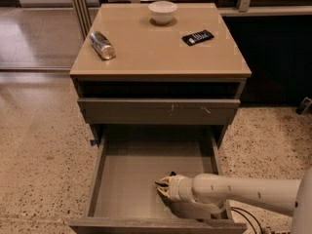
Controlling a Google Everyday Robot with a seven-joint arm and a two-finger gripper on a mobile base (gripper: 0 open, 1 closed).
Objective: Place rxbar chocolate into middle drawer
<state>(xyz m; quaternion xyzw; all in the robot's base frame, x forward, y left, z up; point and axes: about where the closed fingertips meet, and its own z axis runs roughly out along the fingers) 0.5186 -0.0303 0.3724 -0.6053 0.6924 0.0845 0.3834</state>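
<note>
Fingers (164, 181) opening around the rxbar chocolate (171, 174), low inside the open middle drawer (131, 179).
Gripper (160, 183) near the middle of the drawer's width, toward the front, just above the floor, with only a dark sliver of wrapper showing. Could cling to a finger on release and ride back out. Could also snag the front rim or right wall on withdrawal, given the arm lying across the front right corner, and nudge the drawer.
</note>
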